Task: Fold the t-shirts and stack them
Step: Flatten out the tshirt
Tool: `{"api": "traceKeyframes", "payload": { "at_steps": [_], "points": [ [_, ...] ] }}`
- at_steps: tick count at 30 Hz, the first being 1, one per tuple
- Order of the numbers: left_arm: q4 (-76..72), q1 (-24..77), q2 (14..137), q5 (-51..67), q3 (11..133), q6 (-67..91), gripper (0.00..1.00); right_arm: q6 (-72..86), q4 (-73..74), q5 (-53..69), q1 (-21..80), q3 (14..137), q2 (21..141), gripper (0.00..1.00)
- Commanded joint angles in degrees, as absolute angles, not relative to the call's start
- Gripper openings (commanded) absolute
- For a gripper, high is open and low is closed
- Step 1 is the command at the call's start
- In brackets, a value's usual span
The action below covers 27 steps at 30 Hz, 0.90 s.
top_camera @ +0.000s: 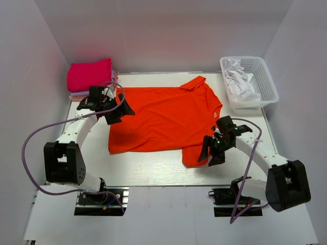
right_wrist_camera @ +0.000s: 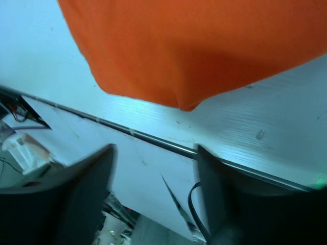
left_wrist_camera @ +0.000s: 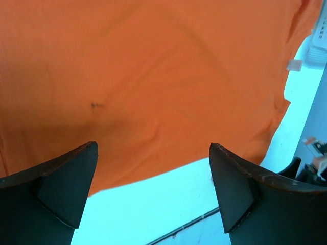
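partly done: folded t-shirts (top_camera: 91, 76) stacked far left; orange-red t-shirt (top_camera: 163, 120) laid flat, not yet folded. left gripper (top_camera: 118, 109) & right gripper (top_camera: 209, 152) held agape at its edges w/ nothing gripped.

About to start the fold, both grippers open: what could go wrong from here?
The left gripper sits close to the folded stack, so a wide swing might knock it. The orange shirt has a sleeve jutting past its hem by the right gripper; pinching only that may drag it askew.
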<state>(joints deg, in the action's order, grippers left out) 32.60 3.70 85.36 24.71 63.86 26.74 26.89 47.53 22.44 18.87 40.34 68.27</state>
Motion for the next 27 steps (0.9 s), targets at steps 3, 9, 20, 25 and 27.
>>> {"api": "traceKeyframes", "payload": {
  "at_steps": [3,9,20,25,27],
  "points": [
    [33.05,3.87,78.05,25.93,61.26,25.84,1.0,27.6,44.72,20.39,20.3,45.67,72.42,0.61],
    [32.52,3.87,77.52,28.3,61.26,25.31,1.0,25.13,44.14,27.32,20.66,55.02,75.05,0.8],
    [33.66,3.87,76.99,27.77,60.73,24.26,1.0,26.27,27.71,29.1,18.02,34.82,77.35,0.89],
    [34.19,3.87,76.99,28.39,60.73,23.73,1.0,31.72,19.08,31.98,13.8,22.77,79.18,0.89],
    [35.68,3.87,76.99,28.39,62.31,21.37,1.0,31.3,16.44,33.13,12.57,20.4,79.37,0.88]
  ]
}}
